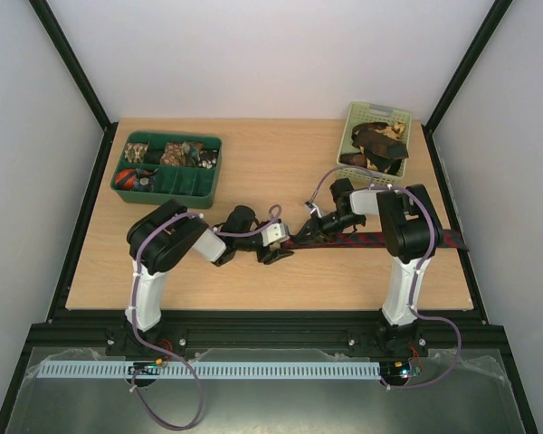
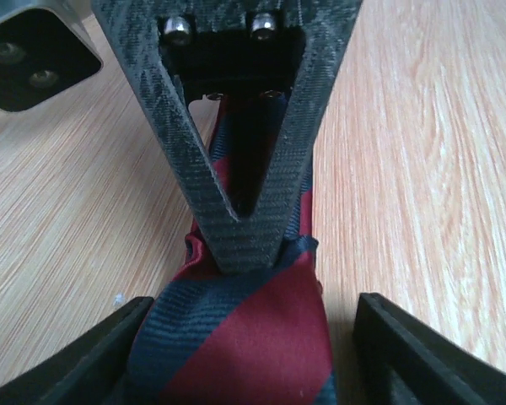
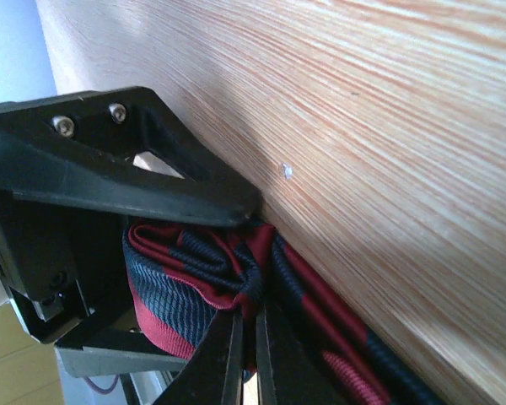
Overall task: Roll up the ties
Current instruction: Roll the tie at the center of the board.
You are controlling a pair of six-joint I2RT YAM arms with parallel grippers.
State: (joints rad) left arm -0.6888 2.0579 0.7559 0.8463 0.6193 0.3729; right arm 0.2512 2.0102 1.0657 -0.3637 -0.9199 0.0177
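The striped tie (image 1: 357, 240) lies flat across the right half of the counter (image 1: 253, 280), parallel to the near edge. Its right end reaches almost the right edge of the counter, and its left end is near the middle, where both arms meet. Between the tie and the near edge there is a bare band of wood. Behind the tie the wood is also bare up to the back wall, between the dark green tray (image 1: 219, 167) in the far-left corner and the pale green basket (image 1: 348, 136) in the far-right corner. More ties (image 1: 380, 145) lie heaped in the basket. The left part of the counter, in front of the tray, is bare too.

The left arm is folded, with its elbow raised above the left side, and its forearm runs to the right, low over the wood. The left end effector (image 1: 276, 253) is released: its fingers (image 2: 67, 367) stand apart on both sides of the left end of the tie, the left one at the cloth's edge, the right one with a gap.

The right arm rises from its base, bends, and reaches to the left along the tie. The right end effector (image 2: 249, 253) is clenched, and its tips pinch a bunched fold of the tie just in front of the left fingers.
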